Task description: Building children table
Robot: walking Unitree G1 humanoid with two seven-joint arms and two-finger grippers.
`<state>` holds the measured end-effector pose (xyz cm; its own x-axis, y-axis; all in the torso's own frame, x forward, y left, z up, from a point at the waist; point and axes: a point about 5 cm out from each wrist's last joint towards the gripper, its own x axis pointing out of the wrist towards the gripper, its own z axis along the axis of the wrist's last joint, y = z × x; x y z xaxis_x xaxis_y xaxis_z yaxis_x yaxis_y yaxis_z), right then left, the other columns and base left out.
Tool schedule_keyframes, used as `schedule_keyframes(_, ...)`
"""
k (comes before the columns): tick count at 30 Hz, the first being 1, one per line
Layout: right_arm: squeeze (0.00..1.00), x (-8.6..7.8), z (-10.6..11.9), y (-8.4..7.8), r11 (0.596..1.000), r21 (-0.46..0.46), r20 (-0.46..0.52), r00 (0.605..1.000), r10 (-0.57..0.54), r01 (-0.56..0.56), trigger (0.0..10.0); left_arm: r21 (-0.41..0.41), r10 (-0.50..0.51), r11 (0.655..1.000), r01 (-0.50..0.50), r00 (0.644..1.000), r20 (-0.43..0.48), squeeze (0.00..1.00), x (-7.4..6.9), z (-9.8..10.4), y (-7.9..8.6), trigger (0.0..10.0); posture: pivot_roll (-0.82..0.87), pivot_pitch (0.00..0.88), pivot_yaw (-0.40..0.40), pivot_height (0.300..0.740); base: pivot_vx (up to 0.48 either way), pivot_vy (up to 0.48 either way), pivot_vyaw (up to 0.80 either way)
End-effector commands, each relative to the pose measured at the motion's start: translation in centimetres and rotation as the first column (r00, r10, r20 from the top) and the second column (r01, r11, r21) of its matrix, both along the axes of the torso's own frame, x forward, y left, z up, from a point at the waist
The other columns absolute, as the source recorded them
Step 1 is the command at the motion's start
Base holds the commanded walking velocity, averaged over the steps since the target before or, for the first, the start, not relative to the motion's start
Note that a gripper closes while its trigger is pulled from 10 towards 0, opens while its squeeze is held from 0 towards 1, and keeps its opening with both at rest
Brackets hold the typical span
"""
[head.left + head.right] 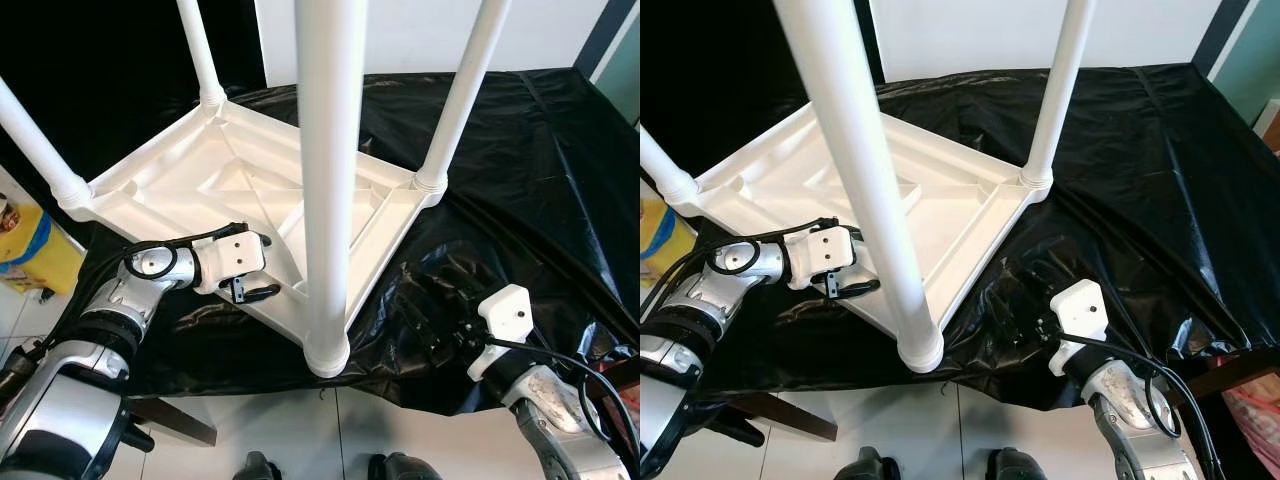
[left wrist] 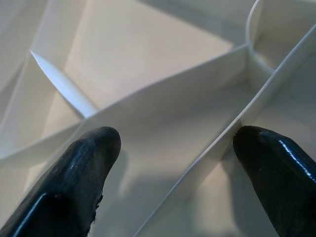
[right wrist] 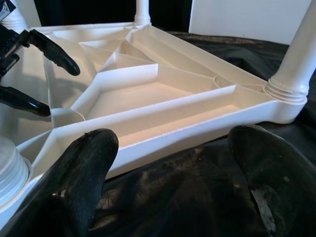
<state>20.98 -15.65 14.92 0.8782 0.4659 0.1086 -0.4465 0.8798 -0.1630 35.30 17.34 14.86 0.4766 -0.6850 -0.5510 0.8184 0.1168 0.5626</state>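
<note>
The left gripper (image 1: 258,290) reaches over the near-left edge of the upturned white table (image 1: 240,180), its two black fingers (image 2: 79,182) spread apart above the ribbed underside with nothing between them. The right gripper (image 3: 173,192), fingers also apart and empty, hovers just off the table's near-right edge above the black plastic sheet (image 1: 520,170). The table lies top-down on that sheet, four white legs (image 1: 328,180) standing up.
</note>
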Motion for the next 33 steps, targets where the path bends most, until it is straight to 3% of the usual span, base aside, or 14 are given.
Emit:
schedule_keyframes(1, 0.0, -0.4, 0.1, 0.0, 1.0, -0.002, -0.012, 1.0, 0.003, -0.003, 10.0, 0.131, 0.038, 0.991, -0.016, 0.985, -0.17, 0.0, -0.8, -3.0, 1.6, 10.0, -0.09, 0.15, 0.042, 0.74, 0.0, 0.0, 0.0)
schedule_keyframes(10, 0.0, -0.7, 0.2, 0.1, 1.0, -0.003, -0.013, 1.0, -0.005, 0.005, 10.0, 0.212, 0.042, 0.977, 0.034, 0.939, -0.34, 0.0, -1.4, -4.0, 2.4, 10.0, -0.1, 0.157, 0.08, 0.74, 0.0, 0.0, 0.0)
schedule_keyframes(12, 0.0, -0.9, 0.2, 0.2, 1.0, 0.0, -0.017, 1.0, -0.016, 0.016, 10.0, 0.212, 0.055, 0.976, 0.042, 0.901, -0.43, 0.0, -1.7, -4.3, 2.7, 10.0, -0.11, 0.165, 0.092, 0.74, 0.0, 0.0, 0.0)
schedule_keyframes(15, 0.0, -0.9, 0.2, 0.2, 1.0, 0.0, -0.017, 1.0, -0.016, 0.016, 10.0, 0.212, 0.055, 0.976, 0.042, 0.901, -0.43, 0.0, -1.7, -4.3, 2.7, 10.0, -0.11, 0.165, 0.092, 0.74, 0.0, 0.0, 0.0)
schedule_keyframes(16, 0.0, -1.1, 0.1, 0.2, 1.0, 0.0, -0.019, 1.0, -0.025, 0.025, 10.0, 0.192, 0.062, 0.981, 0.04, 0.865, -0.498, 0.0, -1.9, -4.4, 2.8, 8.9, -0.12, 0.171, 0.102, 0.74, 0.0, 0.0, 0.0)
schedule_keyframes(17, 0.0, -1.1, 0.1, 0.2, 1.0, 0.0, -0.019, 1.0, -0.025, 0.025, 10.0, 0.192, 0.062, 0.981, 0.04, 0.865, -0.498, 0.0, -1.9, -4.4, 2.8, 8.9, -0.12, 0.171, 0.102, 0.74, 0.0, 0.0, 0.0)
schedule_keyframes(18, 0.0, -1.3, 0.1, 0.2, 0.999, -0.001, -0.022, 0.999, -0.037, 0.037, 10.0, 0.152, 0.061, 0.988, 0.03, 0.828, -0.558, 0.0, -2.1, -4.4, 2.8, 0.0, -0.12, 0.177, 0.108, 0.74, 0.0, 0.0, 0.0)
schedule_keyframes(23, 0.0, -1.5, 0.0, 0.0, 0.998, -0.003, -0.029, 0.998, -0.057, 0.056, 10.0, 0.063, 0.025, 0.998, 0.018, 0.775, -0.632, 0.0, -2.4, -4.3, 2.7, 0.0, -0.12, 0.175, 0.105, 0.74, 0.0, 0.0, 0.0)
schedule_keyframes(29, 0.0, -1.4, 0.0, 0.0, 0.998, -0.004, -0.029, 0.998, -0.058, 0.058, 10.0, 0.051, 0.017, 0.998, 0.02, 0.772, -0.636, 0.0, -2.4, -4.4, 2.7, 0.0, -0.12, 0.175, 0.105, 0.74, 0.0, 0.0, 0.0)
schedule_keyframes(31, 0.0, -0.9, 0.1, 0.1, 0.998, -0.003, -0.022, 0.998, -0.059, 0.059, 10.0, 0.0, -0.004, 1.0, 0.005, 0.784, -0.621, 0.0, -2.4, -4.2, 2.5, 0.0, -0.1, 0.165, 0.098, 0.74, 0.0, 0.0, 0.0)
schedule_keyframes(33, 0.0, -0.9, 0.1, 0.1, 0.998, -0.003, -0.022, 0.998, -0.059, 0.059, 10.0, 0.0, -0.004, 1.0, 0.005, 0.784, -0.621, 0.0, -2.4, -4.2, 2.5, 0.0, -0.1, 0.165, 0.098, 0.74, 0.0, 0.0, 0.0)
